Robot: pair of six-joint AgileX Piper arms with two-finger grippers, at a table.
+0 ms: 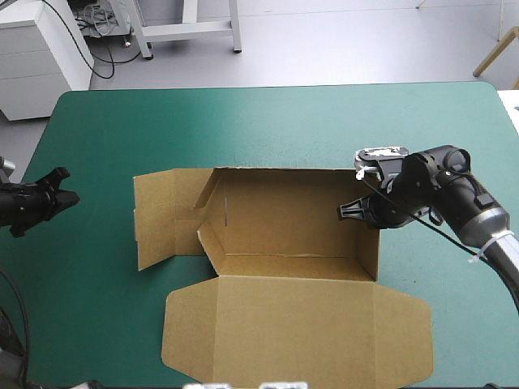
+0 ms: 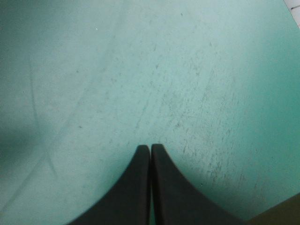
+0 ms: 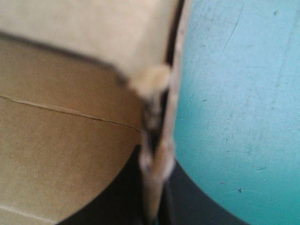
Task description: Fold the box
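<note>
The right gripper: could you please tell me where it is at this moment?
In the high view the right gripper is at the table's right side, shut on the raised right-hand wall of the box.

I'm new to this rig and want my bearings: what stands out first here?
The brown box mid-table, some walls raised, its lid flat toward the near edge. The right gripper pinches the box's right wall; the left gripper, shut, sits apart over bare cover near the left edge.

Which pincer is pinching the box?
The right pincer: it clamps the box by its right wall. The left pincer is shut on nothing, off over the teal-green cover.
</note>
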